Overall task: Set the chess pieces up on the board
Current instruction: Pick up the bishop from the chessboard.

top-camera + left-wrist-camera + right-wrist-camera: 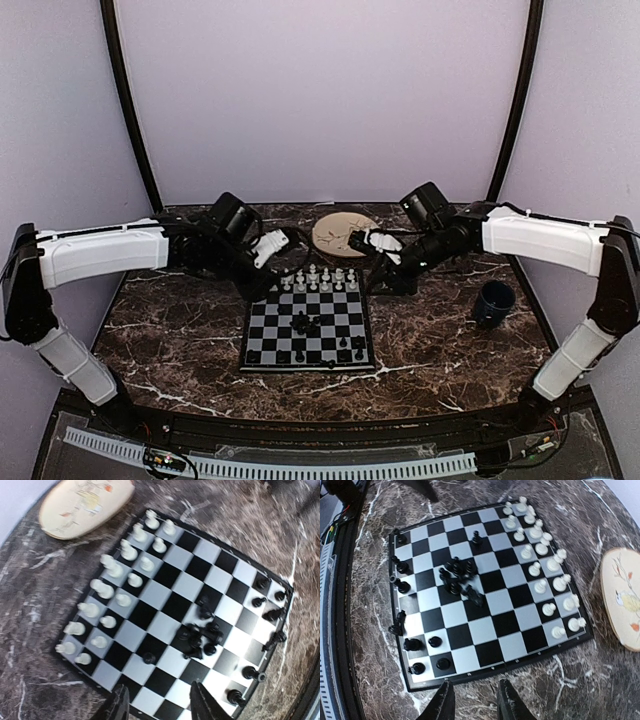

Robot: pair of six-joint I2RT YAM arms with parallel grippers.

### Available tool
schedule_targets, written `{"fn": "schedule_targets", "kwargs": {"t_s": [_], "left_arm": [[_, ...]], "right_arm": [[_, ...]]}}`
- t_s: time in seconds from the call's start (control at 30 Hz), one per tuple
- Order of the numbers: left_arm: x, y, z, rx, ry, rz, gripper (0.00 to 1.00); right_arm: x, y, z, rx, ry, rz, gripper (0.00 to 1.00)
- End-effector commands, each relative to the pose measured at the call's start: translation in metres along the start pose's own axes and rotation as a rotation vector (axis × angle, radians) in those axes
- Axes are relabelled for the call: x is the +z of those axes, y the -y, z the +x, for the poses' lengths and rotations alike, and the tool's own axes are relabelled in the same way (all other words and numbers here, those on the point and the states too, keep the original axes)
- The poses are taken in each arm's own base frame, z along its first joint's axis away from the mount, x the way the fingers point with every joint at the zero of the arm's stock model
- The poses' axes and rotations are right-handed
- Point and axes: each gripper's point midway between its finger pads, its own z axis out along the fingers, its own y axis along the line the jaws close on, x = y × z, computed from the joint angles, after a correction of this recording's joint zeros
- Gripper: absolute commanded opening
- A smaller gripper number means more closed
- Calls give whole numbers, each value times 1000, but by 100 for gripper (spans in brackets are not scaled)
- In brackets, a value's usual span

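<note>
The board [262, 330] lies mid-table. White chess pieces [318, 278] stand in two rows along its far side. Black ones lie heaped [305, 322] at its centre, and a few [345, 346] stand on the near rows. My left gripper [265, 290] hovers at the board's far-left corner. In the left wrist view the left gripper [160, 705] is open and empty over the board [165, 625], near a lone black pawn [148, 657] and the heap [200, 637]. My right gripper [385, 280], at the far-right corner, shows in its wrist view [475, 705] open over marble beside the board [505, 622].
A round beige plate [340, 232] with a bird pattern lies behind the board. It also shows in both wrist views, plate [82, 502] and plate [622, 600]. A dark blue mug [493, 302] stands to the right. The table [170, 340] is dark marble.
</note>
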Motion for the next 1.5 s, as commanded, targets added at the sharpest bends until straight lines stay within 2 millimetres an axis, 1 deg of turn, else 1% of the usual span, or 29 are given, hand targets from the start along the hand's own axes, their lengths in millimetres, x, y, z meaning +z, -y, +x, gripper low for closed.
{"fn": "schedule_targets", "kwargs": {"t_s": [0.0, 0.07, 0.17, 0.3, 0.4, 0.47, 0.57, 0.7, 0.83, 1.1, 1.3, 1.47], "left_arm": [[-34, -39, -24, -66, 193, -134, 45], [-47, -54, -27, -98, 246, -182, 46], [-56, -67, -23, -150, 276, -203, 46], [-59, -72, -17, -160, 282, -226, 47], [-62, -74, -14, -157, 285, -242, 47], [-65, -75, -16, -155, 293, -246, 47], [-67, -73, -17, -154, 300, -238, 47], [-68, -71, -19, -152, 309, -226, 48], [-68, -70, -19, -151, 312, -217, 48], [-67, -67, -19, -150, 315, -204, 48], [-65, -66, -18, -146, 310, -197, 48], [-63, -65, -17, -143, 305, -189, 48]], "right_arm": [[24, -44, -26, -129, -27, -64, 30], [37, -64, -34, -169, -42, -95, 30], [56, -92, -39, -203, -68, -143, 30], [79, -113, -40, -190, -113, -167, 31], [93, -122, -28, -210, -168, -154, 32], [100, -120, -19, -223, -208, -121, 32], [107, -111, -6, -235, -261, -74, 32], [112, -104, 0, -283, -285, -51, 32], [117, -101, 0, -336, -287, -50, 33], [127, -102, -6, -442, -260, -79, 37], [134, -99, -15, -482, -236, -86, 37], [139, -95, -18, -499, -231, -77, 38]]}}
